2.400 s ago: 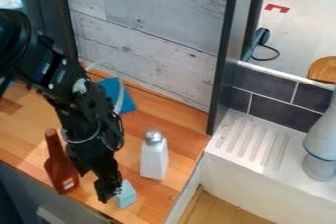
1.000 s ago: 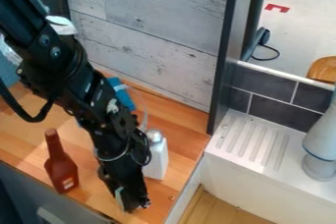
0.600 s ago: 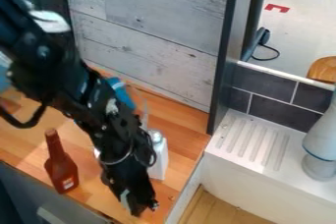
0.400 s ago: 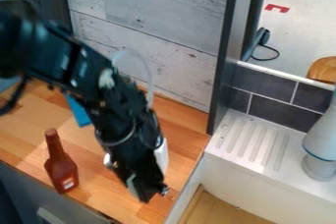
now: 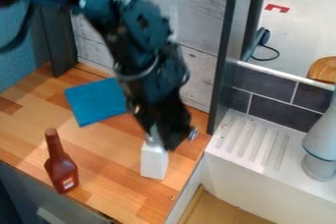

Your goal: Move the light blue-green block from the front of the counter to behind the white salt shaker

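1. Because the claw (image 5: 165, 140) overlaps the top of the white bottle (image 5: 154, 163) in the camera view, we rate a knock as the chief risk; a low or sideways pass could tip it.
2. Should the white bottle fall rightward, it could roll off the counter (image 5: 105, 149), whose edge lies just beside it, towards the ridged white ledge (image 5: 253, 142).
3. We cannot tell how far the claw is open. A pale patch (image 5: 154, 132) at its side, above the white bottle, may be a small held item; if so, a weak or off-centre hold could let it slip onto the bottle.
4. We find the white bottle upright, narrow and straight-sided, plain in finish, its top largely hidden. We judge it easily toppled.
5. Left of the white bottle, well apart, stands a red-brown bottle (image 5: 61, 168) with a slim neck; we consider it less exposed. Up and left lies a blue cloth (image 5: 95, 102).
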Controlling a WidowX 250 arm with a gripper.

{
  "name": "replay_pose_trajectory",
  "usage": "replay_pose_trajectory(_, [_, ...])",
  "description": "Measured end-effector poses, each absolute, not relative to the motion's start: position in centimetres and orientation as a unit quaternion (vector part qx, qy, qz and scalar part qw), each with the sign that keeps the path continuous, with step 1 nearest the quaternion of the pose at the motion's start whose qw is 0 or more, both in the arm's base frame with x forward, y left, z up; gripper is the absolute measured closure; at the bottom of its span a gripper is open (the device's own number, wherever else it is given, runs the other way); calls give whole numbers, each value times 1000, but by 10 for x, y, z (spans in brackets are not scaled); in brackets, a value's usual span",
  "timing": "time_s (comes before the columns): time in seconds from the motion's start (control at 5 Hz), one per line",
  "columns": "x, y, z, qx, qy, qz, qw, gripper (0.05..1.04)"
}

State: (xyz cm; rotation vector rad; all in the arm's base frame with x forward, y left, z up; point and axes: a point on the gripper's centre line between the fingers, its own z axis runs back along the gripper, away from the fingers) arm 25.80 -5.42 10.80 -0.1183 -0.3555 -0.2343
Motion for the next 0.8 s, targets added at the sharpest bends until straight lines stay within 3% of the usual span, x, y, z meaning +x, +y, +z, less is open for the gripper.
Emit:
replay_pose_trajectory(0.2, [288, -54, 119, -49, -176, -133, 974, 541])
replay_pose_trajectory(0.4, [311, -25, 116, -41, -174, -114, 977, 541])
replay_pose_trajectory(0.8, [338, 11, 79, -34, -159, -83, 983, 541])
